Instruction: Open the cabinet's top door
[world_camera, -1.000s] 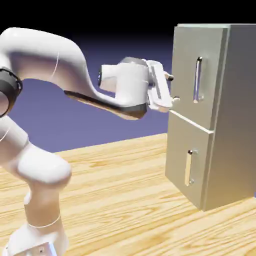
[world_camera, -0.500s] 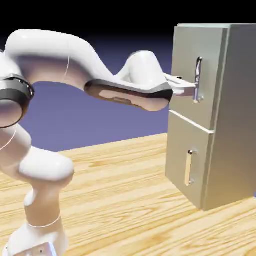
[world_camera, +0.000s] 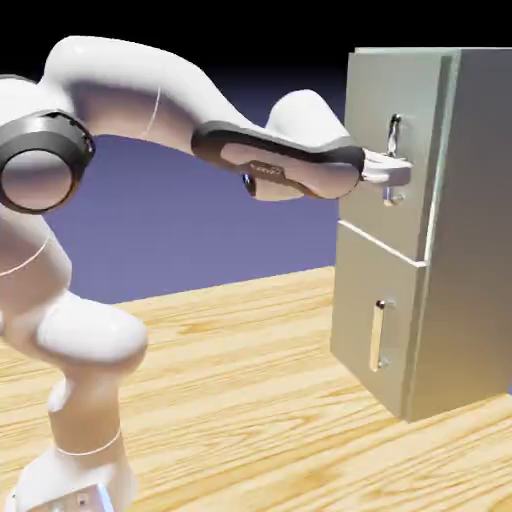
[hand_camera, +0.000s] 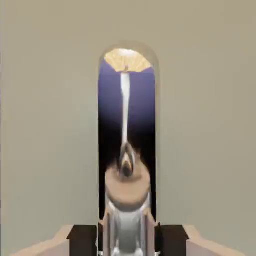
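Note:
The grey cabinet stands at the exterior view's right. Its top door carries a vertical silver bar handle. My gripper reaches in level from the left and is shut on the lower part of that handle. In the hand view the mirror-like handle runs up the middle of the grey door panel. It passes between my two dark fingertips at the bottom edge, which press on it from both sides. A thin pale strip shows along the top door's right edge; I cannot tell whether it is ajar.
Below the top door is the shorter lower door with its own bar handle. The cabinet rests on a wooden table. My arm's forearm spans the space left of the cabinet.
The hand has moved right from open air to the top door's handle. Its jaws, wide open before, have shut on the bar.

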